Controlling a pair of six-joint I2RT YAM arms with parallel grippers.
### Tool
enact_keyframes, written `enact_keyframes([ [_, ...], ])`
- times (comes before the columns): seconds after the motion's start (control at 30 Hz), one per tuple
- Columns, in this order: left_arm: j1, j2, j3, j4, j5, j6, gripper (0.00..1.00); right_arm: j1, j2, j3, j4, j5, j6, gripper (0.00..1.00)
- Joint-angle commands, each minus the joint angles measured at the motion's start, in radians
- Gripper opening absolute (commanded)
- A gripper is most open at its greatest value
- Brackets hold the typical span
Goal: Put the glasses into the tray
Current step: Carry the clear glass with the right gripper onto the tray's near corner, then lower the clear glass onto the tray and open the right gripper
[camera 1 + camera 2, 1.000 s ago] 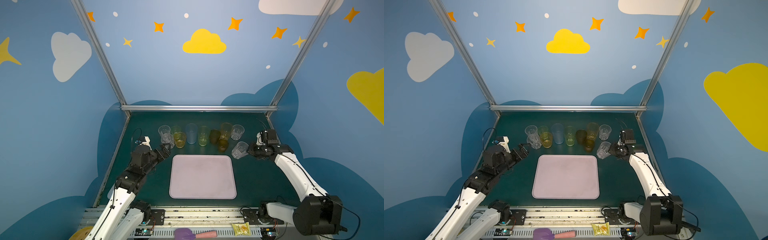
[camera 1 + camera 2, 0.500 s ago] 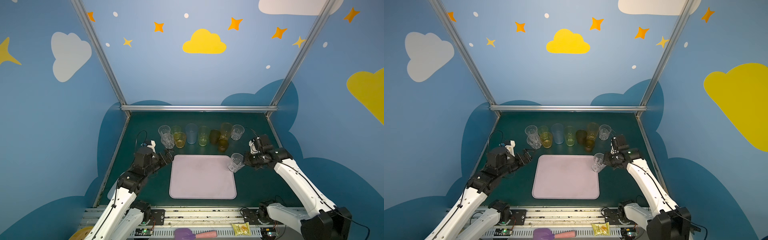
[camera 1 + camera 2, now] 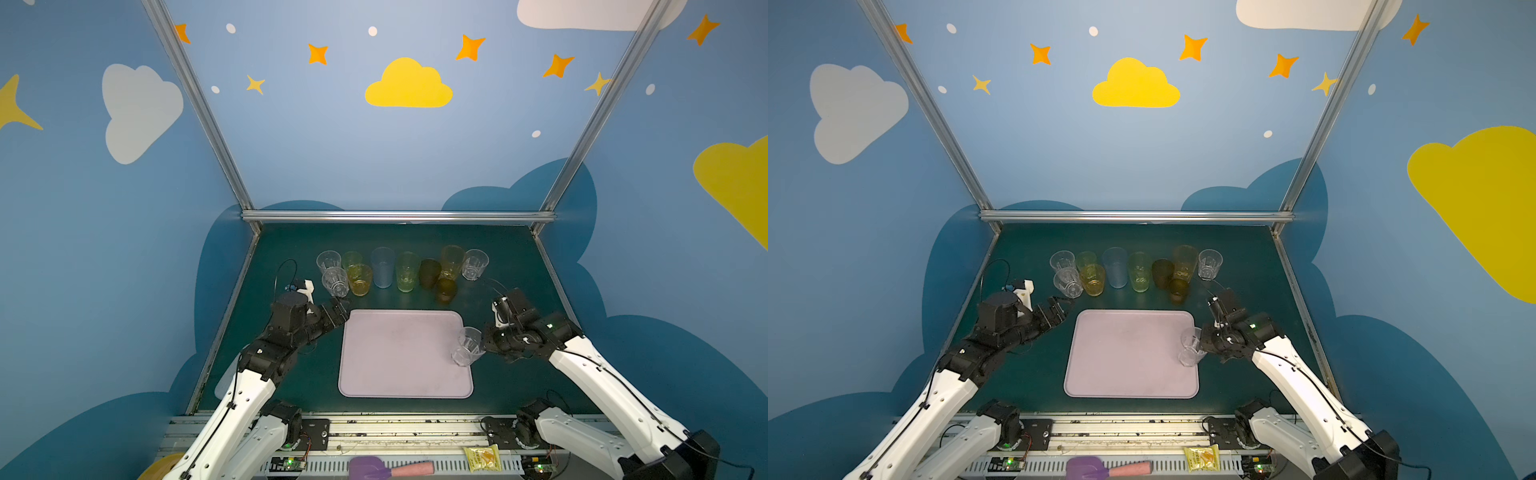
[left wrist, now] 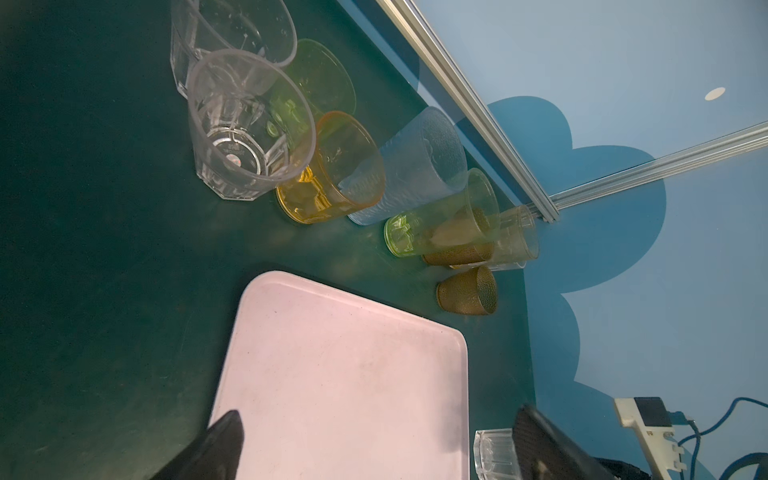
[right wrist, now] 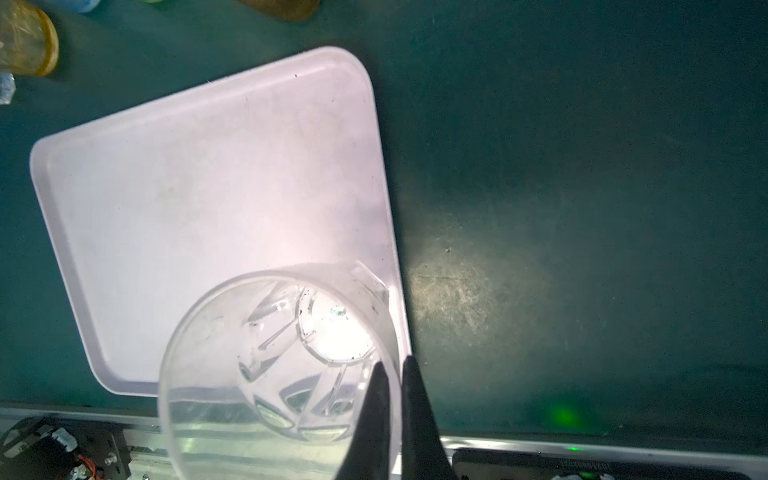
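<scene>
glass: our clear faceted tumbler tilts over the right rim of the pink tray, open tray to its left | right gripper: pinching its wall | left gripper: spread wide, holding nothing, by the far-left corner | we see other tumblers rowed behind far rim

Green table carries the tray and 10 upright glasses.

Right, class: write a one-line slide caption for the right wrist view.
Right gripper shut on the rim of a clear faceted tumbler, held at the edge of the pink tray.
</scene>
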Motion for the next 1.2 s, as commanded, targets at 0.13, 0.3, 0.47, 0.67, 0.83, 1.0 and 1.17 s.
enact_keyframes([
  [0.13,-0.003,0.005,-0.012,0.028,0.005,0.000,1.00,0.089,-0.051,-0.047,-0.008,0.013,0.103,0.00],
  [0.3,-0.003,0.011,-0.011,0.025,0.002,0.000,1.00,0.135,-0.086,-0.081,-0.023,0.038,0.160,0.00],
  [0.47,-0.003,0.014,-0.017,0.034,0.002,-0.009,1.00,0.181,-0.093,-0.114,0.001,0.045,0.202,0.00],
  [0.67,-0.002,0.018,-0.017,0.032,0.001,-0.008,1.00,0.218,-0.078,-0.136,0.019,0.072,0.227,0.00],
  [0.83,-0.003,0.016,-0.025,0.032,-0.003,-0.010,1.00,0.222,-0.074,-0.160,0.052,0.063,0.238,0.00],
  [1.0,-0.003,0.012,-0.033,0.029,-0.006,-0.009,1.00,0.223,-0.063,-0.180,0.077,0.053,0.246,0.00],
  [1.17,-0.002,0.008,-0.037,0.026,-0.012,-0.003,1.00,0.223,-0.052,-0.169,0.081,0.057,0.233,0.08],
])
